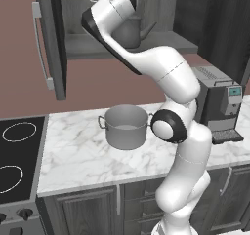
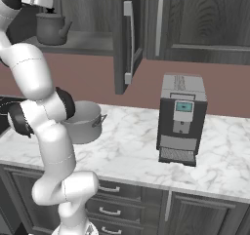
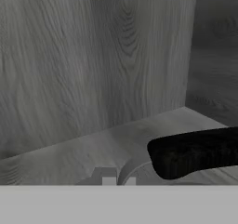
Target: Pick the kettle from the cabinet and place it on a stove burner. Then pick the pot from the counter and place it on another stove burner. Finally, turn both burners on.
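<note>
The arm reaches up into the open cabinet (image 2: 88,43), where the kettle (image 2: 51,28) sits on the bottom shelf with its spout pointing right. The gripper (image 2: 52,4) is directly above the kettle at its black handle (image 3: 197,153), and its fingers are drawn together; whether they actually clamp the handle cannot be told. The pot (image 1: 126,127) stands on the marble counter (image 1: 78,156) below, between the black cooktop (image 1: 17,156) and a coffee machine (image 2: 181,117) further right.

Glossy white arm (image 1: 176,78), dark joints
</note>
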### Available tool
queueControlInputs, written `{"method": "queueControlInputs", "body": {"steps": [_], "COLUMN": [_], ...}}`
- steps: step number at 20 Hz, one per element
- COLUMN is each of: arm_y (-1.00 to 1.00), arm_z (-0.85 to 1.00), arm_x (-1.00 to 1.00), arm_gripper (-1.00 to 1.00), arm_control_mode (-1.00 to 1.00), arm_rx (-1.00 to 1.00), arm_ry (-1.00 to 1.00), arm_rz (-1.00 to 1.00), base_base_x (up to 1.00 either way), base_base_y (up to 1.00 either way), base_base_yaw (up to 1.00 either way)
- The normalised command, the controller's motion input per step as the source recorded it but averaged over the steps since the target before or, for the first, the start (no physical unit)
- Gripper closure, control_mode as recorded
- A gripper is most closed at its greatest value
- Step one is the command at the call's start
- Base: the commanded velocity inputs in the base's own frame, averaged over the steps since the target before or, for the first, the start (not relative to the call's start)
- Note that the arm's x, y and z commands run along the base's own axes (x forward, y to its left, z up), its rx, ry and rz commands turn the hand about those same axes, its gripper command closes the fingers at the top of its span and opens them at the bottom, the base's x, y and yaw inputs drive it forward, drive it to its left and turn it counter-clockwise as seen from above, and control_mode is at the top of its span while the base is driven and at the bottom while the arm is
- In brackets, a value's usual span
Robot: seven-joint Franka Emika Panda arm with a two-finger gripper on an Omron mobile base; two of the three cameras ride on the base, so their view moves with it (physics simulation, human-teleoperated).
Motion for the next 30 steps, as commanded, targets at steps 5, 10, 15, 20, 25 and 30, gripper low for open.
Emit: {"method": "queueControlInputs", "body": {"steps": [5, 10, 15, 20, 25, 30], "arm_y": [-0.39, -0.35, -0.13, 0.00, 0.00, 0.00], "arm_z": [-0.34, -0.34, -0.11, 0.00, -0.01, -0.09], "arm_x": [-0.34, -0.11, -0.36, -0.58, -0.60, -0.58], "arm_gripper": [1.00, 1.00, 1.00, 1.00, 1.00, 1.00], "arm_control_mode": [-1.00, -1.00, -1.00, -1.00, -1.00, -1.00], "arm_rx": [0.03, 0.05, 0.02, 0.00, 0.00, 0.01], "arm_ry": [-0.15, -0.14, -0.08, -0.07, -0.04, -0.01], "arm_rz": [-0.05, 0.00, 0.00, 0.00, 0.00, 0.00], "base_base_x": [0.00, 0.00, 0.00, 0.00, 0.00, 0.00], "base_base_y": [0.00, 0.00, 0.00, 0.00, 0.00, 0.00], "base_base_yaw": [0.00, 0.00, 0.00, 0.00, 0.00, 0.00]}}
